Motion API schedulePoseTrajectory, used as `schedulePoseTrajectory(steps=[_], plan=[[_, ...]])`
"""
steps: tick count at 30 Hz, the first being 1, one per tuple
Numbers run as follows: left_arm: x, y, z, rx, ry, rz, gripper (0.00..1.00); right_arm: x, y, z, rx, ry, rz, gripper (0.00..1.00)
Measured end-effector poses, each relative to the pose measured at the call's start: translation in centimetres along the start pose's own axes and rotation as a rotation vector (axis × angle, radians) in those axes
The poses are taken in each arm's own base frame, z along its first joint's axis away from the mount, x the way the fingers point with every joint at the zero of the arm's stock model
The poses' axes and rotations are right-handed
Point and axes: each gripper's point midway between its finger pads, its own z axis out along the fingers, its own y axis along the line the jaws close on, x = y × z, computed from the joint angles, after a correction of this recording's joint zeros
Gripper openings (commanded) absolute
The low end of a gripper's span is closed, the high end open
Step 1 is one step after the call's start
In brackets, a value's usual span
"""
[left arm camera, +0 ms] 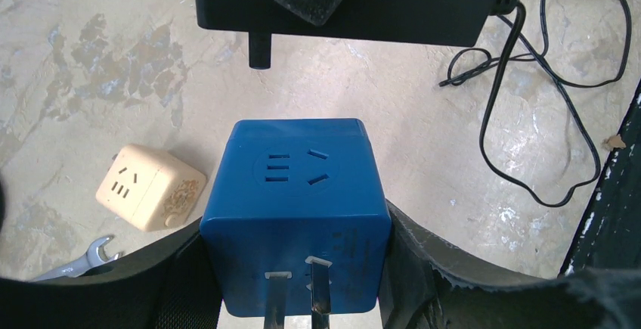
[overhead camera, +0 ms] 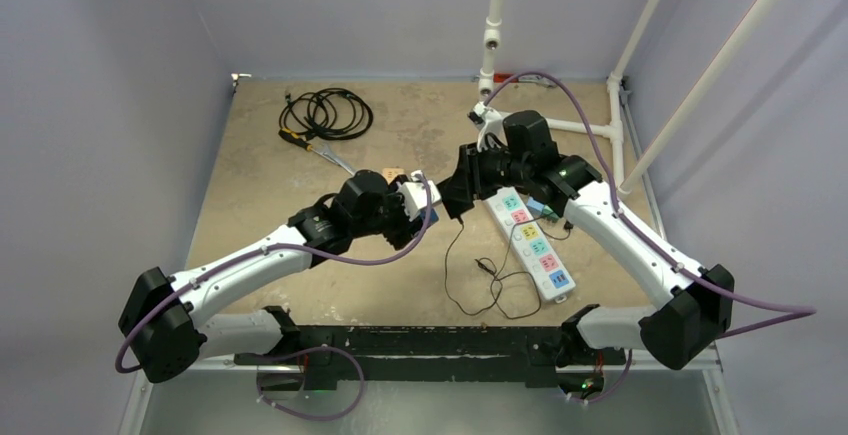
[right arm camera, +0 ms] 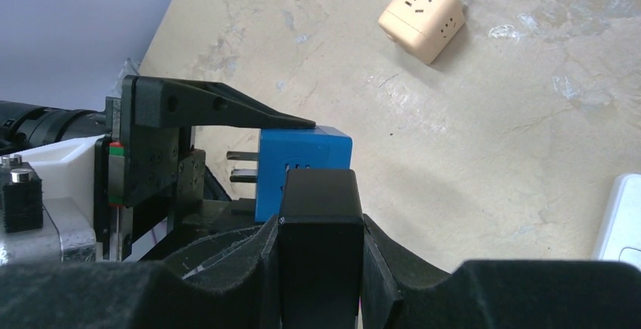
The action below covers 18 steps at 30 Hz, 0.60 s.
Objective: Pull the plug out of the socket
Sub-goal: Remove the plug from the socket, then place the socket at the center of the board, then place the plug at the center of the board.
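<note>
**Two Arms Meet Over Blue Socket Cube at Centre of Table**

At the centre of the overhead frame, two robot arms face each other above the tan table [overhead camera: 420, 125]. The left gripper [left arm camera: 298, 268] is clenched on the blue socket cube [left arm camera: 295, 208], its dark fingers pressed to the cube's two sides in the lower middle of the left wrist frame. The right gripper [right arm camera: 317, 261] is clamped on the black plug block [left arm camera: 423, 4], which fills the top edge of that same frame. Bare table shows between block and cube there. From the right wrist the block overlaps the cube, so contact cannot be judged.

The cube is glossy blue with rounded edges. Its upper face carries a round recessed panel with five slots, three level and two slanted. Three metal prongs stick out of the face nearest the left wrist camera.

There are two socket cubes: the blue one and a beige cube [left arm camera: 147, 187] lying at centre left of the left wrist frame. There is also one white power strip [overhead camera: 530, 245] right of centre overhead, one coiled black cable [overhead camera: 325, 113] and one screwdriver [overhead camera: 300, 140] at upper left, one wrench [left arm camera: 91, 257], and one thin black cord [left arm camera: 529, 117] trailing from the plug block.
</note>
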Motion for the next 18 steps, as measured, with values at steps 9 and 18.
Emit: schedulePoseTrajectory(steps=[9,18], plan=[[0.6,0.4,0.1,-0.024,0.024,-0.035,0.0,-0.5,-2.6,-0.2,0.15,-0.031,-0.013,0.0],[6.5,6.0,2.2,-0.158,0.23,-0.286,0.0,-4.2,-11.7,-4.7,0.657,-0.195,-0.007,0.0]])
